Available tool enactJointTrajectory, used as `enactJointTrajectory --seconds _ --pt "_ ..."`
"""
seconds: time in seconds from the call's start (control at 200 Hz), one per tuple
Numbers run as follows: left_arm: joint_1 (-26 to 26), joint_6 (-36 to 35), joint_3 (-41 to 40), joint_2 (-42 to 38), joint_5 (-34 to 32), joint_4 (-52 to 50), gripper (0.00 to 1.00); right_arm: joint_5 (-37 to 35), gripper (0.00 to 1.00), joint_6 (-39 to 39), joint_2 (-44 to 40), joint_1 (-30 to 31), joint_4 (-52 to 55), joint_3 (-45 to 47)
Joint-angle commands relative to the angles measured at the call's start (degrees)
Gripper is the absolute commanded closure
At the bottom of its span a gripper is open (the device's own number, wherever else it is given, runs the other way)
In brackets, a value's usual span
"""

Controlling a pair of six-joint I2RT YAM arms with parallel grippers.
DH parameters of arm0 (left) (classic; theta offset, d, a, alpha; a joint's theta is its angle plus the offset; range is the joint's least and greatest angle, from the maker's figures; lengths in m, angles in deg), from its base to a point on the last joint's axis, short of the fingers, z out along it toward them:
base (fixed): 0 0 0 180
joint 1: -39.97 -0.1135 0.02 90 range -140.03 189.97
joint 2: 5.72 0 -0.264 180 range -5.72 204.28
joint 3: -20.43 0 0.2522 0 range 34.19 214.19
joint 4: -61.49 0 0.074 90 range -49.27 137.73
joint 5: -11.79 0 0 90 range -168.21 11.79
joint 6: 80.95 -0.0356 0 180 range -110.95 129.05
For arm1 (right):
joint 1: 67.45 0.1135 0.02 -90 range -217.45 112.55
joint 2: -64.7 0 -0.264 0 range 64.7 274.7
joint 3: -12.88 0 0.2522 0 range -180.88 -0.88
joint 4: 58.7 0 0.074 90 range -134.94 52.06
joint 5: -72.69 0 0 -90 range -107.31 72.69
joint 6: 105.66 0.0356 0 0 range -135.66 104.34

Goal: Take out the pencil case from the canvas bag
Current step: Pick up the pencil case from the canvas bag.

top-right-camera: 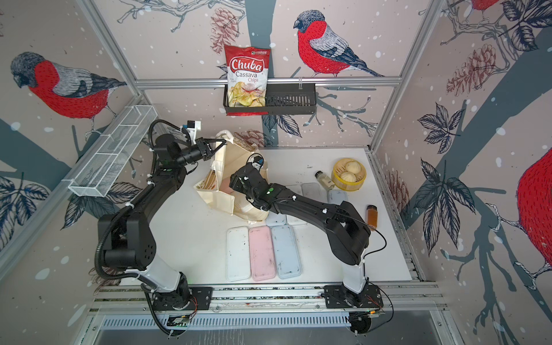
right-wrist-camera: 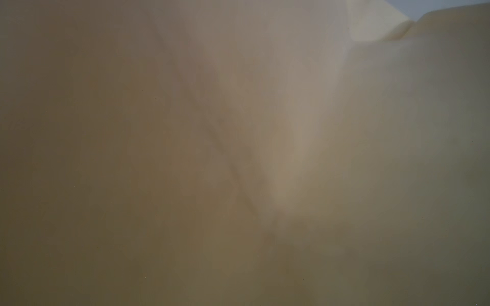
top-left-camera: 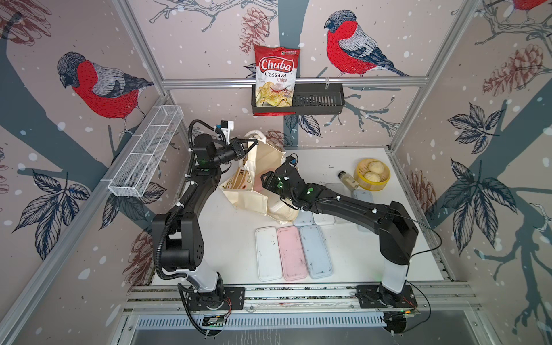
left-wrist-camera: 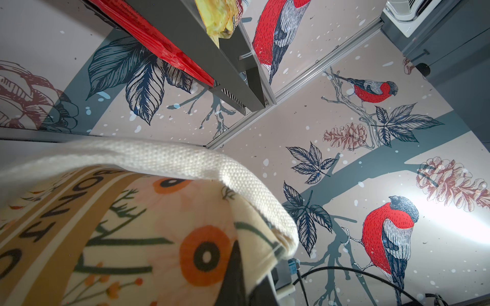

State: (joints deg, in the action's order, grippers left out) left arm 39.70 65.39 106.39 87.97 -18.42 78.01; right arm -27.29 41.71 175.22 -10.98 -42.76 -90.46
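The canvas bag stands toward the back left corner of the bench, slumped, with its mouth raised. The left gripper is pressed together on the bag's top hem beside a loop handle. The right gripper is sunk into the bag's mouth. Its jaws are hidden by cloth, so their state cannot be told. A pinkish patch inside is possibly the pencil case.
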Motion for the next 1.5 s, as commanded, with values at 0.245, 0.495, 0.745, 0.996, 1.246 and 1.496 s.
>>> enactJointTrajectory --seconds 0.245,0.495,0.745,0.996,1.246,1.496 --pt "-0.04 5.39 -0.92 -0.25 0.69 11.49 1.0 -12.92 0.34 -4.73 8.42 5.01 11.51 -12.82" --pt "-0.32 4.74 -0.84 -0.09 0.25 10.4 1.0 -26.36 0.34 -17.57 11.01 11.08 14.17 -17.36" --pt "-0.95 4.85 -0.99 -0.44 -0.2 10.26 1.0 -28.95 0.34 -21.69 11.43 11.47 18.4 -20.0" --pt "-1.7 6.68 -1.45 0.01 -0.38 12.06 1.0 -32.25 0.34 -28.81 12.7 13.66 19.69 -20.95" --pt "-1.82 6.68 -1.45 -0.29 -0.33 11.93 1.0 -19.4 0.34 -23.26 13.26 7.14 18.72 -19.17" --pt "-1.77 7.88 -1.78 0.14 -0.26 13.3 1.0 -14.02 0.35 -20.72 14.36 3.49 20.17 -20.36"
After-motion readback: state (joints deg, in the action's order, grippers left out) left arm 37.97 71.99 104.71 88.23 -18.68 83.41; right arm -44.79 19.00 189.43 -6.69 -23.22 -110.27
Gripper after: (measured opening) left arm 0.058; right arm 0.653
